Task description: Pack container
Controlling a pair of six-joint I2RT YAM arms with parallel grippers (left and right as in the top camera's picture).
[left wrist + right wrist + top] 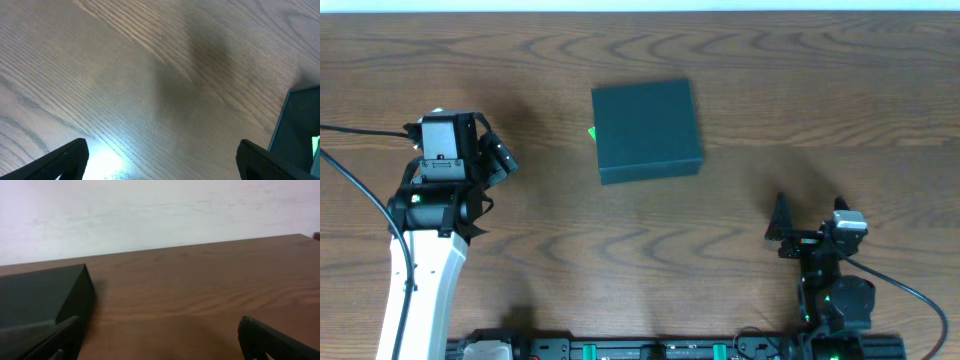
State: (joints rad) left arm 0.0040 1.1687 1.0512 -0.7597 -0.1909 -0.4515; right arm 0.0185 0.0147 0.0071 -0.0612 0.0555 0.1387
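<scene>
Wood-grain surface (770, 80) fills your overhead view. Near its left edge, about halfway between far and near edges, your left end effector (492, 150) is over bare wood. Its fingers (65, 160) are spread wide, with nothing between them. Your left wrist view catches the box (300, 125) at its right border.

The box (647, 130) lies flat around the middle of the surface, nearer the far edge. Its lid is down, and it is well apart from both arms. A small green sliver (591, 132) shows at its left side; you cannot tell what it is.

Toward the near right corner, your right end effector (810, 222) has its fingers (275, 340) apart and grips nothing. Its camera sees the box (40, 295) ahead on the left.
</scene>
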